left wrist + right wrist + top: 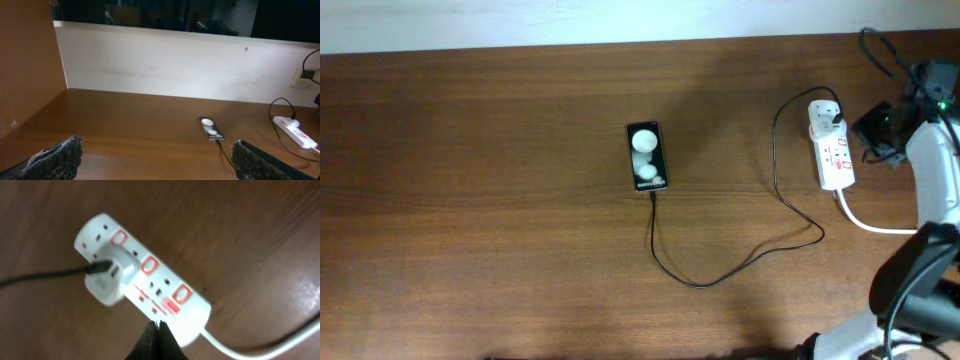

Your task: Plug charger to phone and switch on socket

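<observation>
The black phone (646,155) lies flat mid-table with two white blobs on its face; it also shows in the left wrist view (210,127). The thin black charger cable (700,282) meets the phone's lower end and loops right to its white adapter (107,280), which sits in the white power strip (833,152) (150,275). My right gripper (158,326) is shut and empty, its tips well above the strip. My left gripper (156,145) is open and empty, high over the table, well short of the phone.
The strip's thick white cord (865,222) runs off toward the right arm (930,170). A white wall (175,65) closes the table's far edge. A brown panel (25,65) stands at the left in the left wrist view.
</observation>
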You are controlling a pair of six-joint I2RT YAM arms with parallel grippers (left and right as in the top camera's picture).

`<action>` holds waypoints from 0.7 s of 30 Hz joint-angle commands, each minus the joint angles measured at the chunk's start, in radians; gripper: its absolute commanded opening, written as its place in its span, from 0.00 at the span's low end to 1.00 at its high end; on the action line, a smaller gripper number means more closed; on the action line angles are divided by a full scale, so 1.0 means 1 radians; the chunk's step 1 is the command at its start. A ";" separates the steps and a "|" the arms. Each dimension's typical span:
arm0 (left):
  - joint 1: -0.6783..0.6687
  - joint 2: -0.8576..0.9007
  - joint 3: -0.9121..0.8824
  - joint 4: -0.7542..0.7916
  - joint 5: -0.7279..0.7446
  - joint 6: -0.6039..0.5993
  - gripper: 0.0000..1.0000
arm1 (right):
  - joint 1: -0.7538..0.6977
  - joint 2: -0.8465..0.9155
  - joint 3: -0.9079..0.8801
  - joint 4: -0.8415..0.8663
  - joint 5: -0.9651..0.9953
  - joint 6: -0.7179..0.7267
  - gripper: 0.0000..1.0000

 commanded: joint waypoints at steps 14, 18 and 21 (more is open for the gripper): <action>0.003 -0.010 -0.009 0.037 -0.139 0.009 0.99 | -0.003 0.323 0.192 -0.007 -0.099 0.039 0.04; 0.003 -0.010 -0.113 0.103 -0.206 0.010 0.99 | -0.003 0.329 0.192 0.031 -0.129 0.073 0.04; 0.003 -0.010 -0.229 0.214 -0.278 0.010 0.99 | -0.002 0.331 0.192 0.042 -0.126 0.076 0.04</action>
